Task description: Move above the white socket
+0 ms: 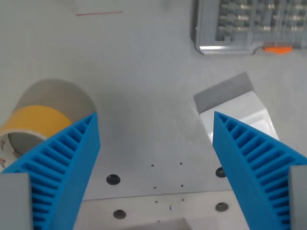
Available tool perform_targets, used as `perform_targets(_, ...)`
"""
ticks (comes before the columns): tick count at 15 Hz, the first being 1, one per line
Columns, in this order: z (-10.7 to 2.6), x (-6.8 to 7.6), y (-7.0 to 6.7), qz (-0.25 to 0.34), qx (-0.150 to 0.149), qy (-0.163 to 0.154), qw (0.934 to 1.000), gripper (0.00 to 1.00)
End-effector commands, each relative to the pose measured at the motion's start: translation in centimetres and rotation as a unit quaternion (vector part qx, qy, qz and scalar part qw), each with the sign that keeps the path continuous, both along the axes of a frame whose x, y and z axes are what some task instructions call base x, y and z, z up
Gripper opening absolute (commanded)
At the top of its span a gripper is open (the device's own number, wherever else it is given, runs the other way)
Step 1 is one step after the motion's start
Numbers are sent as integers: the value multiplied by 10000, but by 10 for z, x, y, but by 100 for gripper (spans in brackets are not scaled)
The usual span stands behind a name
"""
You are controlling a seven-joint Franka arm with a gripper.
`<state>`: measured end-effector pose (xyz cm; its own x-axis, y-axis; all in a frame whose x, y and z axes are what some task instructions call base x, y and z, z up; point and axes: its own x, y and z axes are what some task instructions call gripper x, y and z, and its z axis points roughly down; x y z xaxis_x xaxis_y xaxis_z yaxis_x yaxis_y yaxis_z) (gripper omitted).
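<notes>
Wrist view looks straight down on a pale grey table [144, 72] with the gripper [154, 120] hanging over it, its two blue ribbed fingers [67, 167] spread wide with nothing between them. Partly hidden behind the finger on the wrist view's right lies a white block [244, 108] with a grey top edge, which seems to be the white socket. A roll of yellow tape [41, 112] stands beside the finger on the wrist view's left. At the top, on the wrist view's right, sits a grey plastic case [249, 26] with an orange latch [277, 49]. Small screw holes [113, 179] dot the table near the bottom
</notes>
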<state>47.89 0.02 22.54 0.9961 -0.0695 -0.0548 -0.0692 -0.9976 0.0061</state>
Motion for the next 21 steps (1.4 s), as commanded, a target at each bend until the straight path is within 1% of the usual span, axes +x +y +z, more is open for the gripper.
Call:
perform_targets(1,-2,-27,-10,-1820,-88,-896,9792,100)
perform_targets(5,-9,-41,-21,-2469,-26,-920,9647,100)
perform_targets(9,-17,-52,-33,-3108,22,-871,9465,100)
perform_targets(13,-27,-61,-46,-3734,55,-834,9239,100)
perform_targets(18,-37,-73,-61,-4432,64,-817,8927,100)
perform_targets(21,-42,-78,-68,-4664,47,-822,8807,100)
